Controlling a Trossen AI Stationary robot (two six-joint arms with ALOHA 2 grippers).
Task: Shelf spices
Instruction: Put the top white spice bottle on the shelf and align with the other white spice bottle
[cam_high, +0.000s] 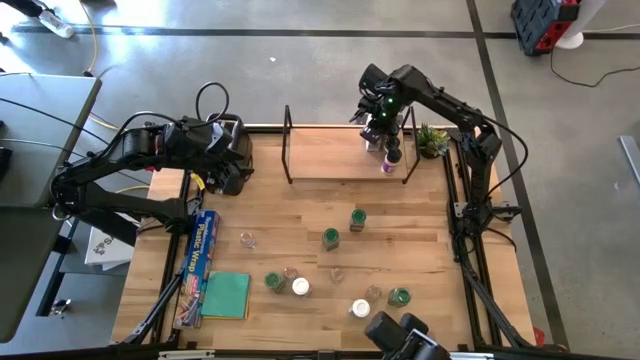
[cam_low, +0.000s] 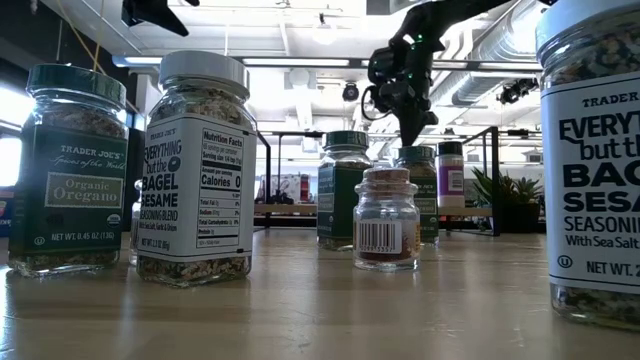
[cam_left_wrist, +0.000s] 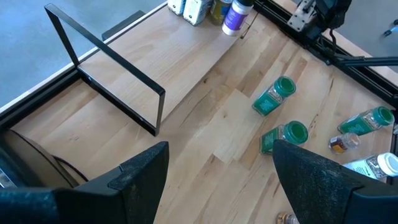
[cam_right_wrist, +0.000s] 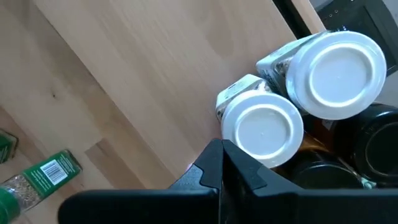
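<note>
Right gripper, closed and empty, is hovering over four shelf jars; left gripper is waiting open; ten jars are standing on the table.

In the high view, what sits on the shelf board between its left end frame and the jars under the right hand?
Nothing: between the left end frame and the jars under the shut right hand, the shelf board is bare wood in the high view.
</note>
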